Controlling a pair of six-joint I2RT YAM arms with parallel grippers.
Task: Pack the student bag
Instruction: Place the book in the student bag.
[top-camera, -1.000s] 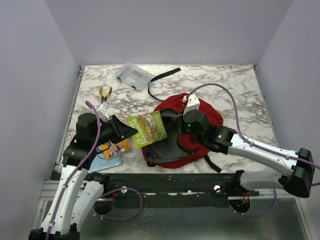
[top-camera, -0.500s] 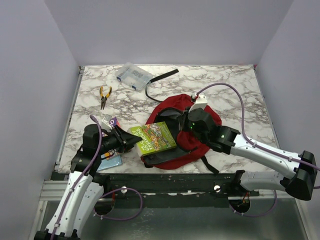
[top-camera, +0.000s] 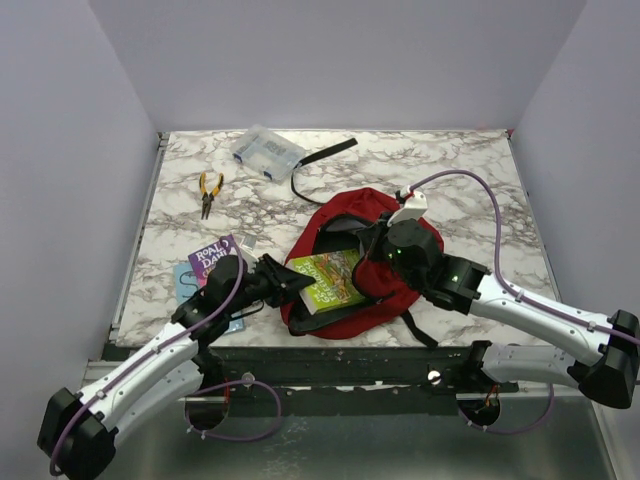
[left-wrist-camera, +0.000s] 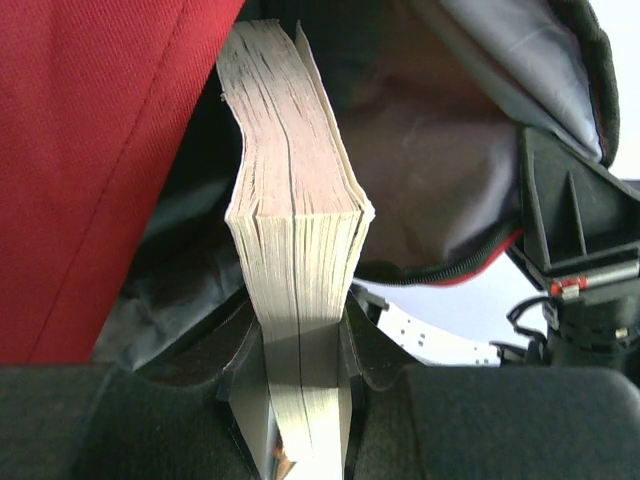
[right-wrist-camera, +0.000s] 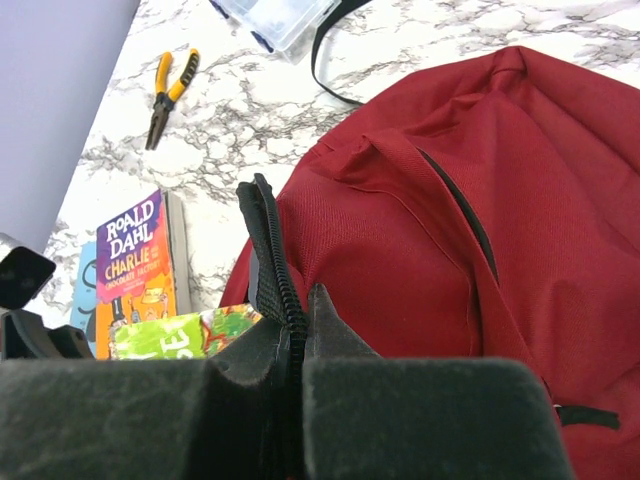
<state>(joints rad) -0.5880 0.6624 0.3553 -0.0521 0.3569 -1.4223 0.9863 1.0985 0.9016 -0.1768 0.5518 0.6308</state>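
- The bag (top-camera: 352, 203), dark red with black straps, lies at the near middle of the marble table (top-camera: 470, 170). Its mouth is open toward the left arm.
- The right gripper (right-wrist-camera: 293, 335) is clamped tight on the black zip edge of the bag and holds that side of the mouth lifted. In the right wrist view the zip teeth run up from between the two fingers.
- The left gripper (left-wrist-camera: 300, 372) is narrowly parted and grips a green book (top-camera: 335, 280) by its near end. The left wrist view shows the cream page block pinched between the fingers (left-wrist-camera: 245, 365).
- The green book's far end reaches into the bag's mouth, with grey lining above it and red fabric to its left.
- The green cover carries bright cartoon art. Its lettering can be read only in part.
- A purple paperback (right-wrist-camera: 135, 260) lies flat on the table left of the bag. It reads "ROALD DAHL" in white, with "CHARLIE" below. The smaller words under that read "CHOCOLATE FACTORY".
- A pale blue flat thing (right-wrist-camera: 82, 290) shows under the paperback's left edge. No writing on it can be made out.
- Yellow-handled pliers (top-camera: 209, 190) lie at the far left, well apart from the bag.
- A clear box (top-camera: 267, 152) sits at the far edge, with a loose black strap (top-camera: 320, 160) just beside it. No label on either is legible.
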